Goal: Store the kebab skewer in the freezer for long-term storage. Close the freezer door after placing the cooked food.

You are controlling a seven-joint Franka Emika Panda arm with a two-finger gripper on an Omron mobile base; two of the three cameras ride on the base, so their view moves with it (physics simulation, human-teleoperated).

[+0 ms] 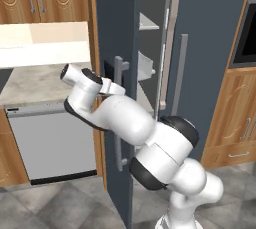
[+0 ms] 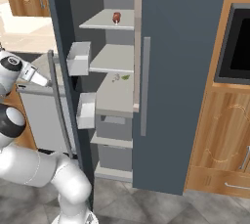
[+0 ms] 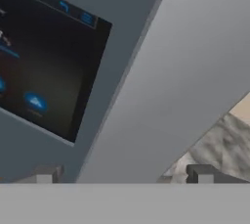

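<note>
Meanwhile: Freezer Door Ajar, Skewer Shelved

Grey floor tiles (image 1: 60, 203) and wooden cabinets (image 2: 219, 135) surround the freezer (image 2: 185, 71). At 12 o'clock, the kebab skewer (image 2: 116, 17) lies on the top shelf (image 2: 105, 22). The freezer door (image 1: 117, 123) stands partly open, its edge beside the dishwasher (image 1: 52, 143). The gripper (image 3: 122, 174), jaws wide apart, faces the door's blue-lit panel (image 3: 44, 66); its markings are unreadable.
</note>
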